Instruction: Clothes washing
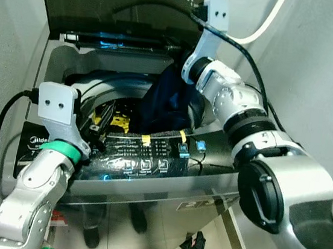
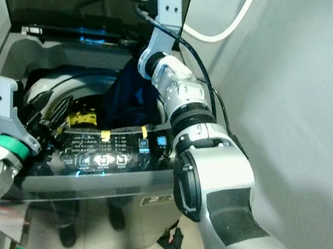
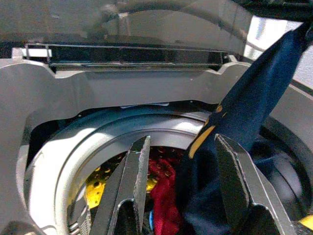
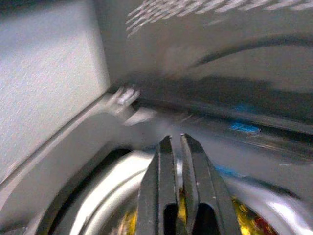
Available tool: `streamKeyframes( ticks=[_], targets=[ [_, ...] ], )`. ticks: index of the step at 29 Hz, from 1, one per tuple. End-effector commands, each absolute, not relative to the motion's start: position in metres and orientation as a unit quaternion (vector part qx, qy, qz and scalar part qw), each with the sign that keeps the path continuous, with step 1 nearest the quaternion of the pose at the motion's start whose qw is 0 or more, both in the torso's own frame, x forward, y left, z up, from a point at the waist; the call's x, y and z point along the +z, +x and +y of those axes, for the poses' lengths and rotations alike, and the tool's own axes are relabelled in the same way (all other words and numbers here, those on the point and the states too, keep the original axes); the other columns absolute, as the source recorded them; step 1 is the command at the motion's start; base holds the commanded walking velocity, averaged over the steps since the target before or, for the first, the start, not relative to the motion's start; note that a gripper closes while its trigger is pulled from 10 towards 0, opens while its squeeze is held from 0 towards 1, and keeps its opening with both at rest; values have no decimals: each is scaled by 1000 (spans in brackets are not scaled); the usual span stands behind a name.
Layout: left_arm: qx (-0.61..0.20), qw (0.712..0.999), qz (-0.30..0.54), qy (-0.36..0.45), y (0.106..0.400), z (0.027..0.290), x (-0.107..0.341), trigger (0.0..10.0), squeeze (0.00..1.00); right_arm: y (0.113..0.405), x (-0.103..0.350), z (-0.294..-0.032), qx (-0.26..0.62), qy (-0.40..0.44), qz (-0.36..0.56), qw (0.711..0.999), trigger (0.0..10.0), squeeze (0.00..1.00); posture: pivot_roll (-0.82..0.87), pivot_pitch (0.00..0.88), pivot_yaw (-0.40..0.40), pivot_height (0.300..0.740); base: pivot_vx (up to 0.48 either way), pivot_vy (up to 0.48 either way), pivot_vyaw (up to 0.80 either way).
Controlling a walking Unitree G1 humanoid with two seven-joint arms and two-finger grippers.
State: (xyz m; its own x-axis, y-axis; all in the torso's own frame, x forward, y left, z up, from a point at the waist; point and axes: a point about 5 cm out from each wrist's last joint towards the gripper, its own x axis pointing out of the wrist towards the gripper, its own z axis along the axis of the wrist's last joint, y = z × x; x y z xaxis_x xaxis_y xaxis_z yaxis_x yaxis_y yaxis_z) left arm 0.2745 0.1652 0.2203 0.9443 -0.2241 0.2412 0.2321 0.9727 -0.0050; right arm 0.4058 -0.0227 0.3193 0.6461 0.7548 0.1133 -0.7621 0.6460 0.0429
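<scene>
A top-loading washing machine [image 1: 58,63] stands before me with its lid [image 1: 120,3] raised. A dark navy garment [image 1: 163,103] hangs over the right side of the drum [image 3: 98,142], its top end pulled up at my right gripper [image 4: 175,139], whose fingers are nearly shut, with nothing between them. Yellow clothes [image 1: 115,120] and red clothes [image 3: 161,186] lie down in the drum. My left gripper [image 3: 181,142] is open at the drum's front-left rim, pointing in towards the navy garment [image 3: 254,103] without touching it.
The black control panel [image 1: 151,153] runs along the machine's front edge. Walls close in on both sides. A white hose [image 1: 264,24] and black cables run behind the right arm. A small dark item [image 1: 194,246] lies on the tiled floor.
</scene>
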Motion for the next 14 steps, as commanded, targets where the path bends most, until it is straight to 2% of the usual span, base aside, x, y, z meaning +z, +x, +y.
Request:
streamKeyframes(
  ticks=[1, 8, 11, 14],
  targets=[
    [-138, 984, -110, -18, 272, 160, 219, 10000, 0, 400, 299, -16, 473, -3, 11, 881, 10000, 0, 184, 43, -20, 740, 0, 0, 0],
    [-152, 984, -90, 3, 271, 156, 216, 10000, 0, 401, 309, -19, 468, -11, 12, 883, 10000, 0, 185, 43, -24, 740, 0, 0, 0],
    [-161, 985, -29, 55, 276, 153, 212, 10000, 0, 404, 307, -29, 465, -75, 36, 881, 10000, 0, 180, 46, -30, 740, 0, 0, 0],
    [-168, 984, -7, 64, 278, 152, 214, 10000, 0, 405, 309, -34, 461, -106, 47, 880, 10000, 0, 180, 46, -30, 740, 0, 0, 0]
  ],
)
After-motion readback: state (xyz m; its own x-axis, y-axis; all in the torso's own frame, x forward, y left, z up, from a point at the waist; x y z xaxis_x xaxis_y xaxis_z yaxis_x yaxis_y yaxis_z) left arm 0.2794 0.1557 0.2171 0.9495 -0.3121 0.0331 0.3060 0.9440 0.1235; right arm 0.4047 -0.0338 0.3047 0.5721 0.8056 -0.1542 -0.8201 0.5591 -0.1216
